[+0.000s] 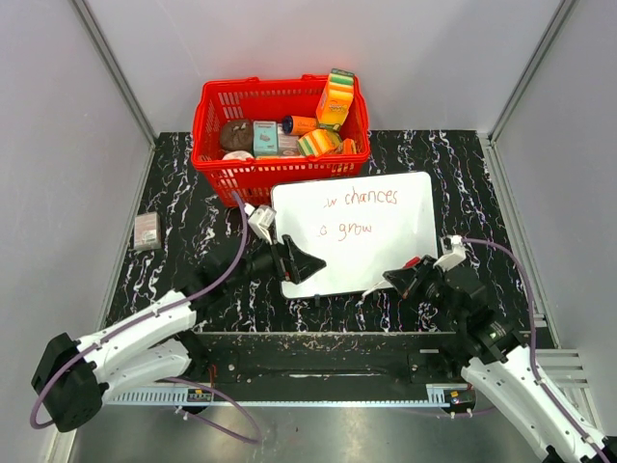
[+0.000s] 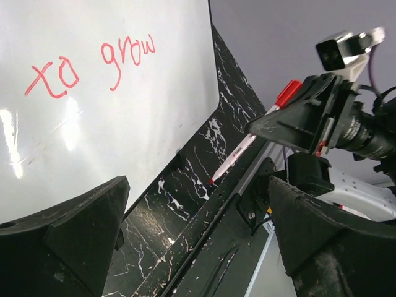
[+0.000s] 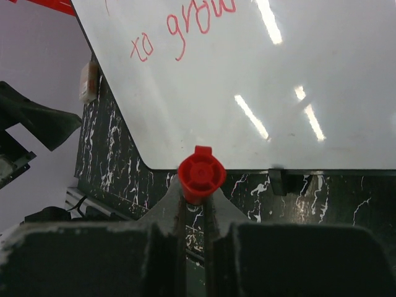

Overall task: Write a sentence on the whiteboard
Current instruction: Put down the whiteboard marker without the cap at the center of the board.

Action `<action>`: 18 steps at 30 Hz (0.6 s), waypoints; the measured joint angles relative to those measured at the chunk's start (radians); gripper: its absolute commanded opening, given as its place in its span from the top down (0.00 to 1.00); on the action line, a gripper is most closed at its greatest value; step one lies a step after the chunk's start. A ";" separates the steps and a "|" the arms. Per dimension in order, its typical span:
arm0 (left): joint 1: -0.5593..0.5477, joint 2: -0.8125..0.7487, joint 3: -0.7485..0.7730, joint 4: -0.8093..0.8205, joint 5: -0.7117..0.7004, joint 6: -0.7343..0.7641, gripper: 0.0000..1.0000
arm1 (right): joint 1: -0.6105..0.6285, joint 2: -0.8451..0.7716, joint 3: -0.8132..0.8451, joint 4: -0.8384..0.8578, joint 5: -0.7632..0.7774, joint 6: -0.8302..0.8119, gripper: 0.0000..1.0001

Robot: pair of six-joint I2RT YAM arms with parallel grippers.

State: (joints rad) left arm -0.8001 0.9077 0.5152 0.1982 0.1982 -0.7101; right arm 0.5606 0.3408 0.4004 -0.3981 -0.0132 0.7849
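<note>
The thin, glossy whiteboard (image 1: 386, 260) probably slides easily, so the wide-spread left gripper (image 1: 297, 262) should pin its edge while the right gripper (image 1: 410, 280) clamps the marker (image 2: 247, 145).

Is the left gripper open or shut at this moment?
Open. In the left wrist view, the left gripper has its fingers standing wide apart, with nothing held between them.

White whiteboard (image 1: 386, 258) bearing a red sentence (image 1: 371, 198), red basket (image 1: 241, 176), black table (image 1: 183, 198) veined with white, red-and-white marker (image 2: 239, 153)
</note>
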 measured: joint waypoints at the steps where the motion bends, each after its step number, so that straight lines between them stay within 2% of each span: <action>1: 0.020 0.002 0.001 0.009 0.034 -0.002 0.01 | 0.000 -0.014 -0.010 -0.012 -0.010 0.020 1.00; 7: 0.070 0.055 0.021 0.036 0.146 -0.005 0.01 | 0.000 -0.106 -0.064 -0.105 -0.045 0.130 1.00; 15: 0.085 0.098 0.051 0.035 0.209 0.002 0.01 | 0.000 -0.223 -0.225 -0.238 -0.092 0.318 1.00; 18: 0.089 0.098 0.060 0.036 0.219 0.005 0.01 | 0.000 -0.251 -0.234 -0.264 -0.092 0.366 0.96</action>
State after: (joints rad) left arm -0.7116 1.0054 0.5755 0.2340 0.4175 -0.7048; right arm 0.5606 0.0895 0.1665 -0.6617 -0.1047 1.1511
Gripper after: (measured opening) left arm 0.987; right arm 0.110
